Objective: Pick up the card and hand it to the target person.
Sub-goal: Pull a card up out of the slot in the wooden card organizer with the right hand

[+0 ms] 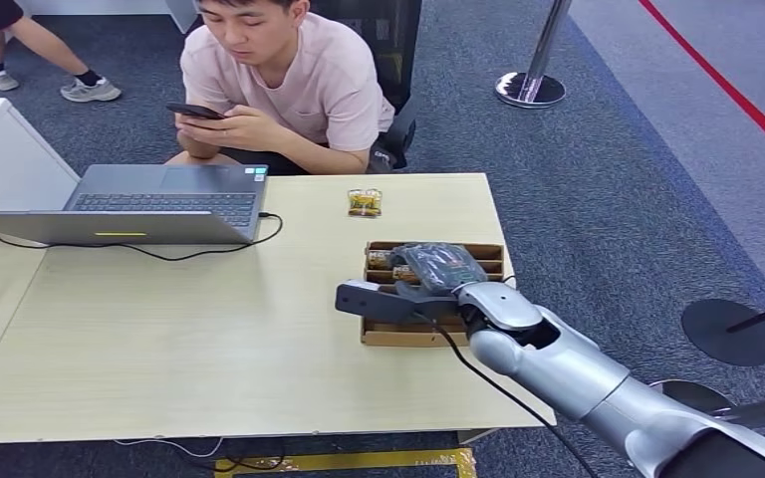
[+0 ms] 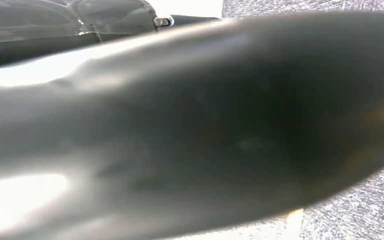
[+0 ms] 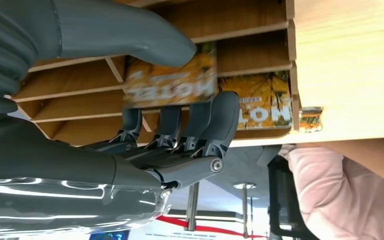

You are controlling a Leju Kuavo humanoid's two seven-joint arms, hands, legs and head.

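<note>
Table [image 1: 209, 329] pale smooth wood, matt; slotted box [image 3: 240, 30] bare unfinished wood; card [image 3: 172, 82] glossy printed; right hand [image 3: 145, 125] matt grey plastic; carpet [image 1: 608, 199] rough.

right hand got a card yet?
Yes: the right hand pinches a card between thumb and fingers, over the wooden holder.

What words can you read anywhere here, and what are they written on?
"HOTEL", seen upside down and a bit blurred, on the yellow card that the right hand pinches over the wooden box.
"...OH", upside-down big letters partly hidden, on a second card lying in the box; its small print is too tiny to read.
The small packet on the table: print too small to read.
</note>
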